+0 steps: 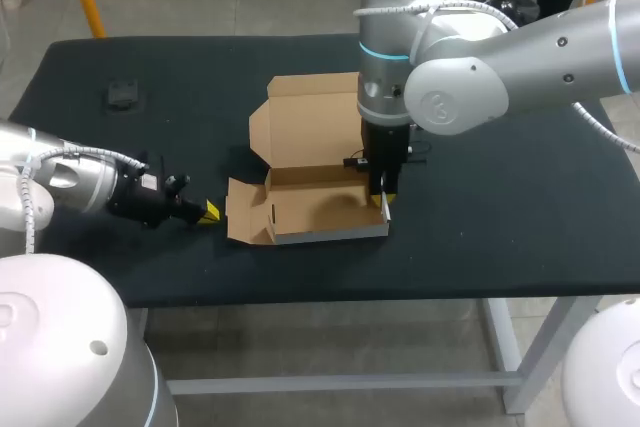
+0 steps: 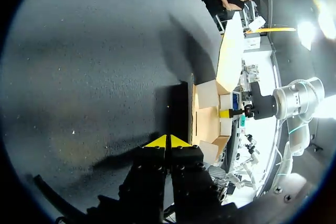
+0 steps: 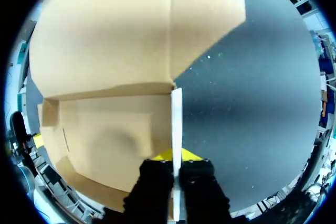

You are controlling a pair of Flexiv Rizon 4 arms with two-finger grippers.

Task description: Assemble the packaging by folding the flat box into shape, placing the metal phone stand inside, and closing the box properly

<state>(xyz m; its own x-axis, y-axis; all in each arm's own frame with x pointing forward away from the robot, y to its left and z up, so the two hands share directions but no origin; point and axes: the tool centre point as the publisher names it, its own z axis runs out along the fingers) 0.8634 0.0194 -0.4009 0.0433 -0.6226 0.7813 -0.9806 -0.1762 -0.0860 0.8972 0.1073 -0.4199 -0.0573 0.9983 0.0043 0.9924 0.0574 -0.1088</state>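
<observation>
1. Nearest the table's (image 1: 520,207) front edge, the left gripper (image 1: 208,212) lies low over the cloth, its yellow tips pressed together with nothing between them. Its own wrist view shows the same: the left gripper (image 2: 167,141) is closed to a point, aimed along the table at the box (image 2: 207,114) ahead.
2. The box (image 1: 320,209) sits at mid-table as an open tray, long axis running left to right, so one short end faces each arm. Its left end flap (image 1: 243,215) lies splayed outward just beside the left gripper's tips, not touching them as far as I can see.
3. At the other short end the right gripper (image 1: 384,197) comes straight down and pinches the right end wall (image 1: 385,215). In the right wrist view the right end wall (image 3: 177,114) runs thin and upright between the closed-in fingers of the right gripper (image 3: 177,156), with the bare tray floor beside it.
4. Behind the tray the lid (image 1: 310,122) lies open, away from the robot.
5. Farthest off, at the table's far left, is a small dark thing (image 1: 122,95); it may be the stand, but I cannot tell. Nothing is inside the tray.
6. Judgement: the fold is half made. The splayed flap lies straight ahead of the left gripper, which is the nearer arm for raising it
</observation>
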